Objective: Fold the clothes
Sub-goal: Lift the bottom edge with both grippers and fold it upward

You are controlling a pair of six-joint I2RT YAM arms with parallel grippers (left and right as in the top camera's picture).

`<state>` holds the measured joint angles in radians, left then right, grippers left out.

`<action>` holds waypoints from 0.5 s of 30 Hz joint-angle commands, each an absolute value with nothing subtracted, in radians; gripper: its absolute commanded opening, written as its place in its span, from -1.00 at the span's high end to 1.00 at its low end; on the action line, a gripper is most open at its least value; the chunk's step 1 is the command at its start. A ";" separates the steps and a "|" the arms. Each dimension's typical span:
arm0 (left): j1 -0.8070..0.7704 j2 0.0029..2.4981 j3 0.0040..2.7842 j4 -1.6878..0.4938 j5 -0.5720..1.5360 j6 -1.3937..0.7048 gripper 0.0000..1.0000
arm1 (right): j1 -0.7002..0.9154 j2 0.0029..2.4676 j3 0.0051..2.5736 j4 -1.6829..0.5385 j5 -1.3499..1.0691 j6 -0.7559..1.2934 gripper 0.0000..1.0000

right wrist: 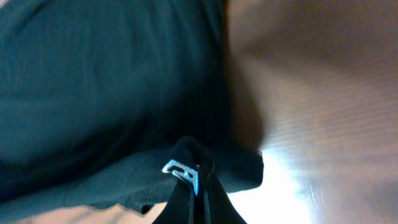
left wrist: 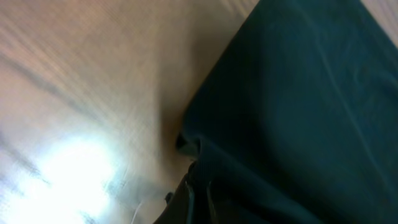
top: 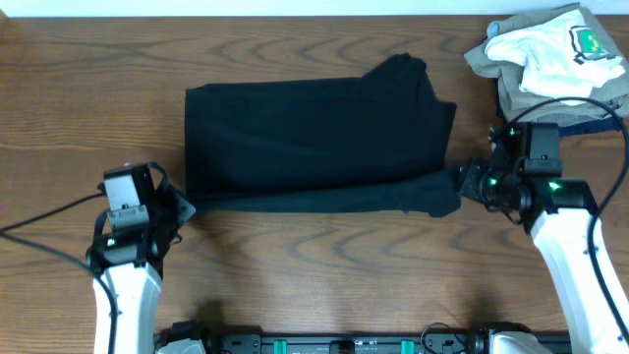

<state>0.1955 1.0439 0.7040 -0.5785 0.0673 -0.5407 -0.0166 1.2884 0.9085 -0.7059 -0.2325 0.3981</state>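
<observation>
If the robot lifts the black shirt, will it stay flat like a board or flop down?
Probably flop: the black shirt lies in soft folds and bunches where the right pincer pinches its corner. It looks thin, so likely light. Being flat cloth, it shouldn't roll on the table.

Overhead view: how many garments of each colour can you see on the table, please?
Black: 1, the black polo shirt
White: 1, the white garment
Khaki: 1, the khaki garment
Navy blue: 1, the garment under the pile
Total: 4 that can be told apart
</observation>
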 commanded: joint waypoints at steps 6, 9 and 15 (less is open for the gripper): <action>0.198 1.216 0.721 -0.405 0.034 -0.521 0.88 | -0.007 1.431 0.922 -0.484 -0.273 0.369 0.98; 0.198 1.274 0.721 -0.342 0.035 -0.521 0.88 | 0.003 1.472 0.922 -0.418 -0.274 0.369 0.97; 0.197 1.363 0.721 -0.272 0.038 -0.521 0.88 | 0.022 1.549 0.922 -0.350 -0.274 0.367 0.98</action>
<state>0.1947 1.3357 0.7048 -0.2810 0.0669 -0.5407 0.0082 1.5192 0.9085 -0.3637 -0.2737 0.3782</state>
